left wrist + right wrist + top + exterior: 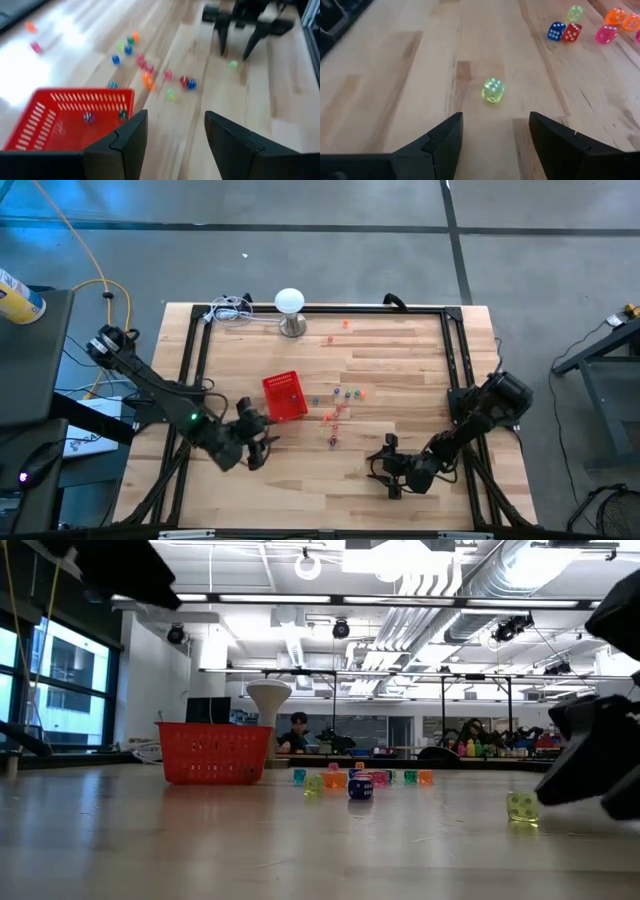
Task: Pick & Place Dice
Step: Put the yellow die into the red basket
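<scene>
Several tiny dice (336, 412) in red, orange, pink, blue and green lie scattered on the wooden table, to the right of a small red mesh basket (284, 396). In the left wrist view two dice (89, 117) lie inside the basket (70, 120). One yellow-green die (493, 90) rests alone on the table just ahead of my right gripper (496, 119), whose fingers are open and hold nothing. My left gripper (176, 117) is open too, near the basket's near left corner. In the low view the lone die (522, 806) sits beside my right gripper (590, 775).
A white mushroom-shaped object (290, 308) and cables (228, 310) stand at the table's far edge. Two stray dice (338, 330) lie near them. Black frame rails (455, 350) run along the table's sides. Scattered dice lie between the two grippers.
</scene>
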Controlling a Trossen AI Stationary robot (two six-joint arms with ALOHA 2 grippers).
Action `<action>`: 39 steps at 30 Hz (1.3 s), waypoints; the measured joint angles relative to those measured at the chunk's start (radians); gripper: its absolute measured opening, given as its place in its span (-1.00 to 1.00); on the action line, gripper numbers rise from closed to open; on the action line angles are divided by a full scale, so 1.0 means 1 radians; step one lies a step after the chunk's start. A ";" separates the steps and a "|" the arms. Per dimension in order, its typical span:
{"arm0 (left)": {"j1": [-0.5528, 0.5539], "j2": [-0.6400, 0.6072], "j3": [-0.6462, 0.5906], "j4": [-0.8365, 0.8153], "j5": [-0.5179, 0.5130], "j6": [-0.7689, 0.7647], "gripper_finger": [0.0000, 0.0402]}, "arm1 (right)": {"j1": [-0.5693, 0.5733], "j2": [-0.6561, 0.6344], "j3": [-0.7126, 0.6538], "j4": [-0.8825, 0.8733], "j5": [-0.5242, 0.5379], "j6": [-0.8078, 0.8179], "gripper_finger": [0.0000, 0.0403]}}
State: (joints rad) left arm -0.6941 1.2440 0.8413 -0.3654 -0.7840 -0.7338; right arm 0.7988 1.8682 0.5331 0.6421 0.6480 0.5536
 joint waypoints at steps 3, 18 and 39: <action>-0.042 0.014 0.000 0.037 -0.067 0.005 -0.05 | -0.019 0.026 0.006 0.013 0.008 0.000 0.09; -0.065 0.204 0.000 0.240 -0.068 0.086 -0.05 | -0.071 0.081 0.039 0.063 -0.019 -0.029 0.03; -0.052 0.231 0.000 0.314 0.010 0.138 -0.05 | -0.138 0.083 0.037 0.104 -0.083 -0.086 -0.76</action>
State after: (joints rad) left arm -0.7464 1.4750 0.8413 -0.0517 -0.7738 -0.5955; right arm 0.6609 1.9513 0.5703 0.7462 0.5649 0.4678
